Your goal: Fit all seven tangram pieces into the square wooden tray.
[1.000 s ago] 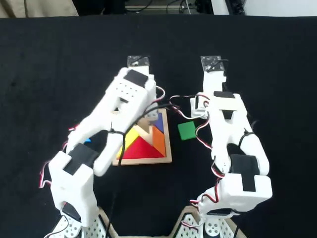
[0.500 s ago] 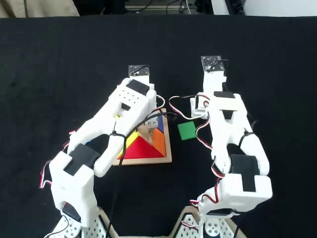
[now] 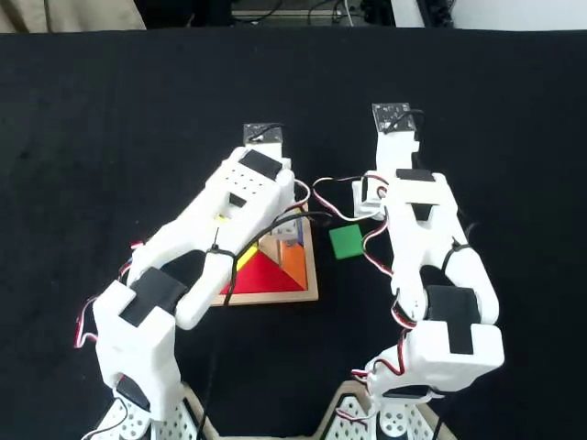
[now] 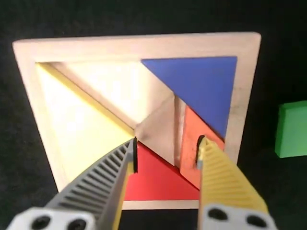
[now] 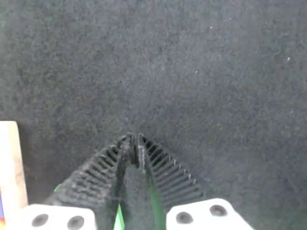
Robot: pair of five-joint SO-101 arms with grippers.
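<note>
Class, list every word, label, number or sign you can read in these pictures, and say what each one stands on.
None can be read.
Wooden tray and tangram pieces: plain, no print.
Speckled square patches atop the arms: pattern too blurred to read.

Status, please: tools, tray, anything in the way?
Left tool open above tray. Right tool shut over cloth. Green piece outside tray; tray has gaps. Nothing between left tool and tray.

**Setting: robotics lab bench**

The counter is covered in black cloth. The left arm and right arm are white printed units with exposed servo wires. Loose cables lie beyond the counter's far edge.
</note>
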